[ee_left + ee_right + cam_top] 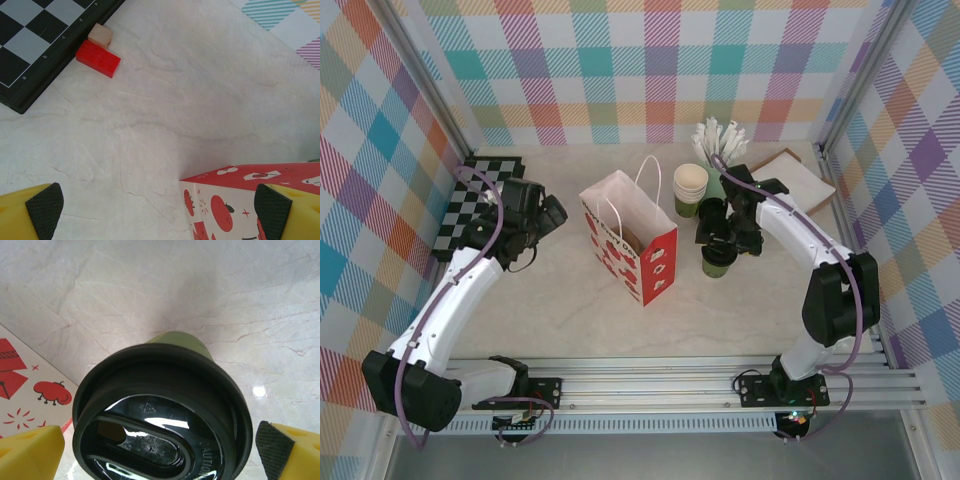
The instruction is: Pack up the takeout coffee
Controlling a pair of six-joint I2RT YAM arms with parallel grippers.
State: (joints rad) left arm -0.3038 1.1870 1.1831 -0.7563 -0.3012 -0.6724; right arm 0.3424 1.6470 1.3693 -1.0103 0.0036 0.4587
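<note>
The takeout coffee (718,262) is a dark green paper cup with a black lid (160,415), standing on the table right of a white and red paper bag (630,240). My right gripper (722,248) hangs over the cup, open. In the right wrist view its yellow fingers (287,450) stand on either side of the lid, close to its rim; I see no squeeze on it. My left gripper (535,210) is left of the bag, open and empty, with the bag's corner (240,200) by its right finger. A flat white board with a brown edge lies at the back right.
A stack of cream cups (690,185) and a holder of white stirrers (720,140) stand just behind the right gripper. A chessboard (480,195) lies at the far left, with a red brick (98,58) and a small wooden block (100,35) at its edge.
</note>
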